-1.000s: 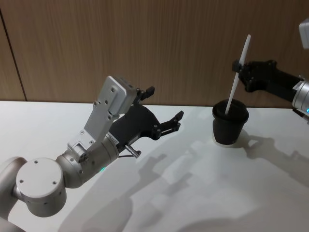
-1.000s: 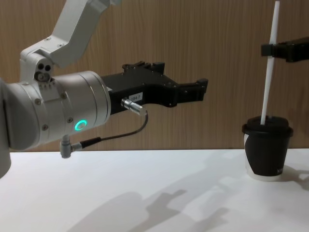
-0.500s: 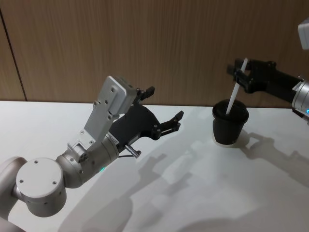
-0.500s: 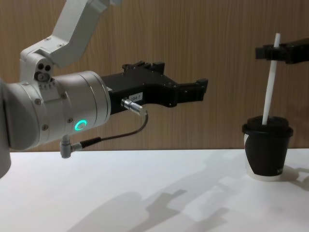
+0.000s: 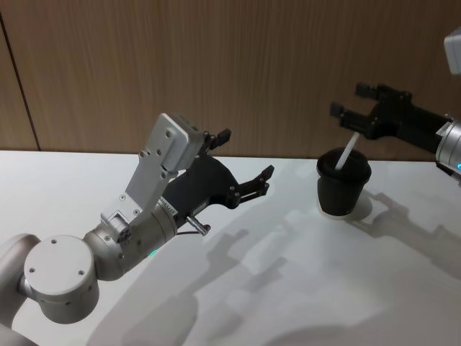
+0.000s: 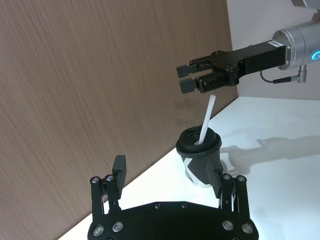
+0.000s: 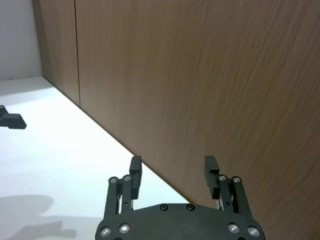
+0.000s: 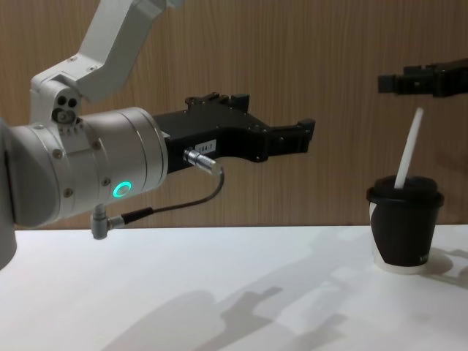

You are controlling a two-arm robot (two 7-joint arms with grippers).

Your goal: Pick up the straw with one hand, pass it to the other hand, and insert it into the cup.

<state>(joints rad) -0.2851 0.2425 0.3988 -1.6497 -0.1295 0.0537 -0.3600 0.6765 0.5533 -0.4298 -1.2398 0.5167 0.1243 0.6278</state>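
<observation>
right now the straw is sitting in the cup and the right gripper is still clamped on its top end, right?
Not quite. The straw is in the cup, leaning through the lid, but the right gripper is not clamped on it: its fingers are open and sit just above the straw's free top end. The left wrist view shows the gap best. The left gripper hangs open over the table's middle.

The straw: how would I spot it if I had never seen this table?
Find the white table, then the black cup near the wood wall. The straw is the thin white stick leaning out of its lid, just below the open right tool.
</observation>
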